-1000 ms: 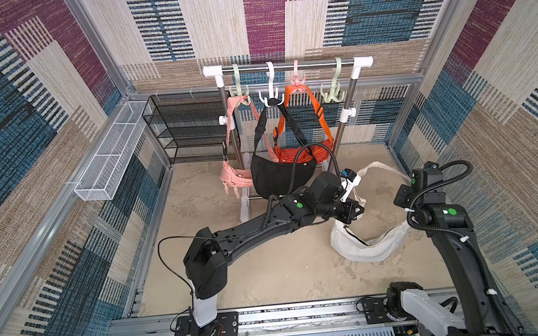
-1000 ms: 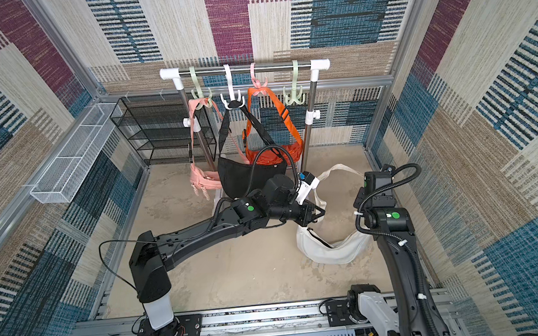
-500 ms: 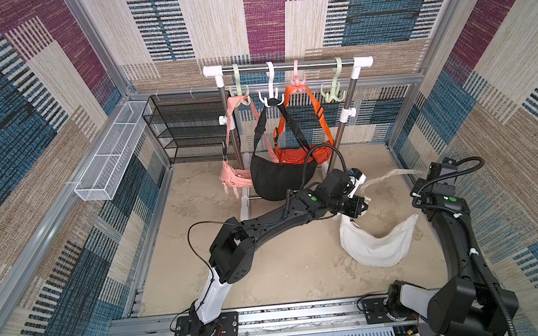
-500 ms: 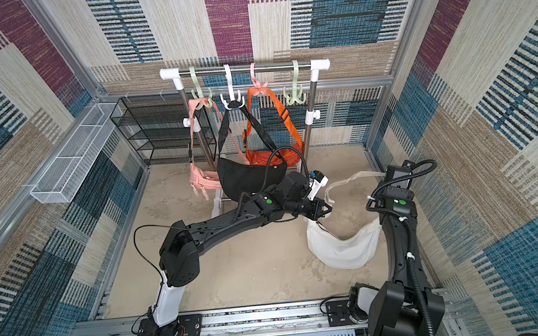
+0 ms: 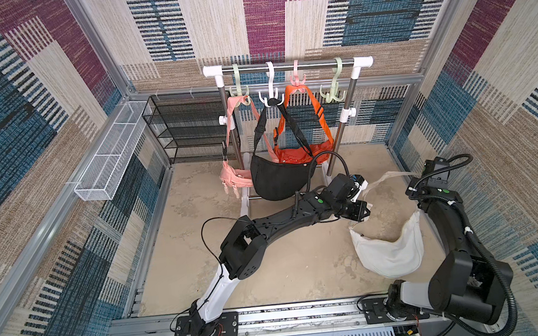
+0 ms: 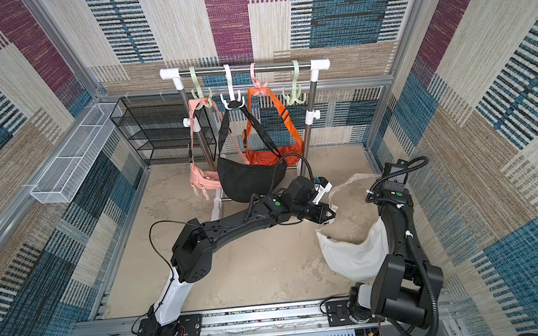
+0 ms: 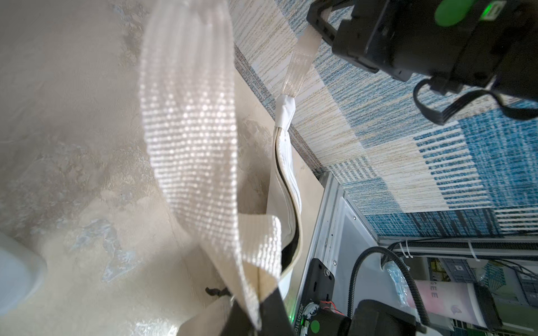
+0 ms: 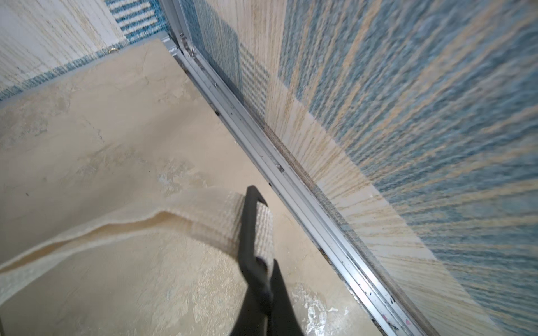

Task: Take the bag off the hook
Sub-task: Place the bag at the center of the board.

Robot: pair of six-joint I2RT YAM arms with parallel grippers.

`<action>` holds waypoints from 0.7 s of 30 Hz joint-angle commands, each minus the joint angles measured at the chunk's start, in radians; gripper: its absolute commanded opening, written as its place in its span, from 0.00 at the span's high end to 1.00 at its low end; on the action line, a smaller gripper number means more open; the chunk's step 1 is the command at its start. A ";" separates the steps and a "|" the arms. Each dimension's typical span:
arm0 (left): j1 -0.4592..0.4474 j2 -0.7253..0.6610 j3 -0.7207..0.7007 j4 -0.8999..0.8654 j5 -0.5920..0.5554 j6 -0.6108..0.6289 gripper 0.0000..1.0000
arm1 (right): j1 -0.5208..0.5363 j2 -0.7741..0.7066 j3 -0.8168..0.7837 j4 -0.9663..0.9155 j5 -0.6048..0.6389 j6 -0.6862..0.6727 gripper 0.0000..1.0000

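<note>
The white bag (image 5: 387, 248) (image 6: 353, 255) is off the rack and sags low over the floor at the right, hanging by its strap (image 5: 389, 175) between my two grippers. My left gripper (image 5: 361, 212) (image 6: 328, 214) (image 7: 259, 317) is shut on the strap (image 7: 189, 122) near the bag's left end. My right gripper (image 5: 417, 179) (image 6: 382, 181) (image 8: 257, 229) is shut on the strap (image 8: 203, 215) close to the right wall. A pale green hook (image 5: 333, 93) (image 6: 293, 95) at the rail's right end carries nothing.
A black bag (image 5: 278, 178), an orange bag (image 5: 295, 151) and a pink bag (image 5: 234, 177) hang from the other hooks on the rail (image 5: 287, 67). A black wire shelf (image 5: 188, 129) stands back left. A white wire basket (image 5: 113, 152) is fixed to the left wall.
Both arms have carried the white bag to the right. My left arm has stretched further out and my right arm has swung toward the right wall. Both grips held.
</note>
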 commanded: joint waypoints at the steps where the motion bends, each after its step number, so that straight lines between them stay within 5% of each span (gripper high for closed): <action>1: 0.007 0.044 0.071 -0.075 -0.037 0.040 1.00 | 0.000 0.036 -0.011 0.059 -0.038 0.022 1.00; 7: 0.017 0.184 0.335 -0.258 -0.074 0.074 0.99 | -0.001 0.129 -0.005 0.076 -0.042 0.044 0.97; 15: 0.020 0.184 0.412 -0.326 -0.099 0.109 0.57 | 0.000 0.189 0.111 0.022 -0.113 0.051 0.33; 21: 0.023 0.119 0.406 -0.384 -0.143 0.167 0.50 | 0.000 0.111 0.125 -0.016 -0.161 0.059 0.25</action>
